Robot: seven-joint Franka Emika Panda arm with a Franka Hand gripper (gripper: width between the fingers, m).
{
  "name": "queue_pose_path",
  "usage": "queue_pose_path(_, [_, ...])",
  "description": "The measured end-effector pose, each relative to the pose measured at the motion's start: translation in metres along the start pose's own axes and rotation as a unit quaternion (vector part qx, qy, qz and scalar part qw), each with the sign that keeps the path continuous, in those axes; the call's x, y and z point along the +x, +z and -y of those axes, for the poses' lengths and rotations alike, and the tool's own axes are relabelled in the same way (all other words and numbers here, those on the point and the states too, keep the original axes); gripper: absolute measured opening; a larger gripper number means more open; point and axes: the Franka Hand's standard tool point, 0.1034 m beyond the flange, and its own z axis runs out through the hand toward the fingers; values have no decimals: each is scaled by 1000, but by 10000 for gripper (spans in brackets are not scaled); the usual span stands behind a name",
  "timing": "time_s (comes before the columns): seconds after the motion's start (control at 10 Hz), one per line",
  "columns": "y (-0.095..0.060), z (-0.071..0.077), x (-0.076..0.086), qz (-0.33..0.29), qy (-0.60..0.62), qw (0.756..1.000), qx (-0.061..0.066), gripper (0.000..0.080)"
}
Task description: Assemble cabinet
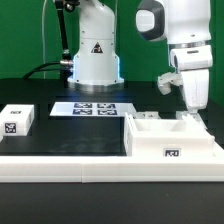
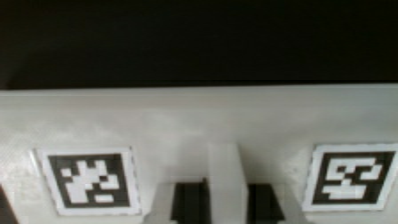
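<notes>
— So, where is the cabinet now?

— I see the glossy white plastic cabinet box on the exterior view's right. It stands on the black table with its open side up. It looks like a bare shell. I see no door or lid on it.

— And the arm's hand?

— The two-finger gripper is down behind the box, near the table. On my wrist view the two dark fingers are pinched together on the thin white ridge of a separate flat panel, between two black-and-white tags.

— Is much done?

— I think not much. One small white plastic panel with a tag lies alone on the exterior view's left, well apart from the box. It is not joined on.

— Any more parts?

— I see flat white tagged panels behind the box. Between the box and the lone panel lies the flat white marker board. A long low white rail runs along the front.

— So what is left?

— I'd guess moving the box into place, then fitting the panels. Most of the job is ahead.
</notes>
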Motion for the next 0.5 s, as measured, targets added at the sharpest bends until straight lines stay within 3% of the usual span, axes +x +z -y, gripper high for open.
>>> queue_pose_path(0.3, [-1, 0, 0, 1, 0, 1000, 0, 69])
queue_pose_path(0.5, [-21, -8, -2, 13, -3, 1000, -4, 71])
